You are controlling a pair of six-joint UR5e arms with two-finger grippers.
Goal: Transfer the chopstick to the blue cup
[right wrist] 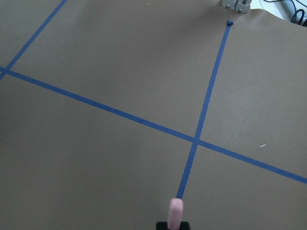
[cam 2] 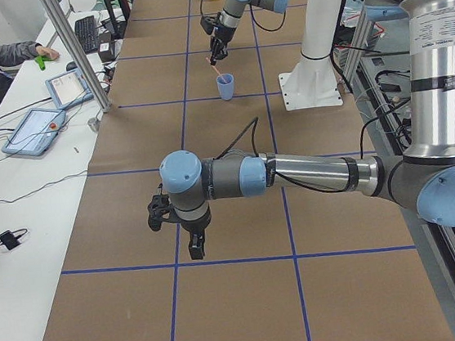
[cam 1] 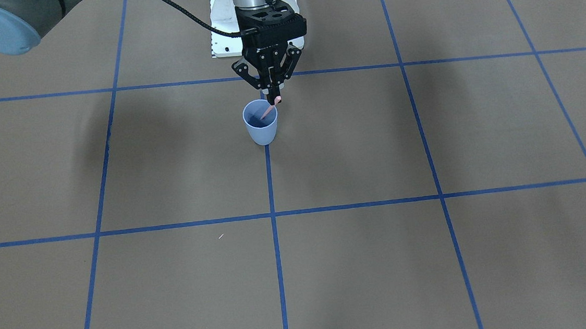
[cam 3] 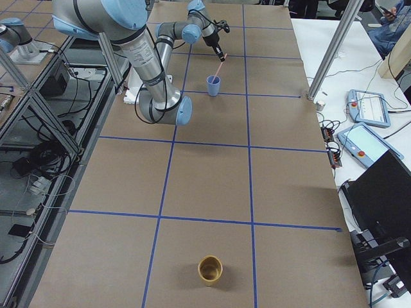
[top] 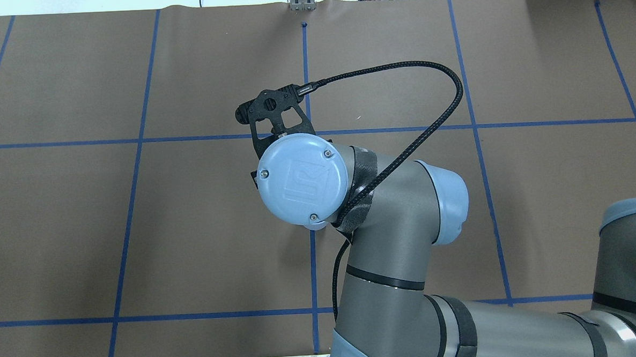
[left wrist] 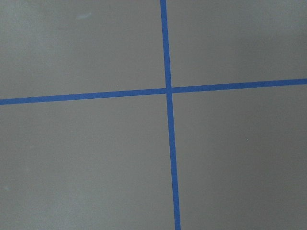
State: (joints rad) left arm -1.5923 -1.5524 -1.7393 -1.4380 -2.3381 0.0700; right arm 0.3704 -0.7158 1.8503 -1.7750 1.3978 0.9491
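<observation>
1 pink chopstick (cam 1: pixel 269 110) is clamped by its upper end in the right pincer (cam 1: pixel 274 96), whose 2 black fingers are drawn together on it. The stick tilts, and its lower end sits inside the blue cup (cam 1: pixel 261 129), which stands upright on the worktop (cam 1: pixel 436 258). In the right wrist view only the chopstick's rounded pink end shows, at the bottom edge, and the cup is outside that frame.

For writing, the round blue joint cap (top: pixel 302 179) on the right arm carries an embossed "UR" mark, readable from overhead.

The cup stands on 1 of the blue tape lines (cam 1: pixel 271 187) that divide the brown paper covering into squares, just on the operators' side of a crossing line. The white base plate (cam 1: pixel 220 39) lies near it on the robot's side. Brown paper spreads out from the cup to both sides and toward the operators. A brown cup (cam 3: pixel 210 269) stands well apart, toward the worktop's right end. A black braided cable (top: pixel 456 86) arches out from the right wrist and loops back to the arm.

The left pincer (cam 2: pixel 195 246) hangs above the worktop near a tape line, well apart from the blue cup. Only the side camera shows it, so I cannot tell how its jaws stand. Its wrist view shows 2 tape lines crossing on the paper.
</observation>
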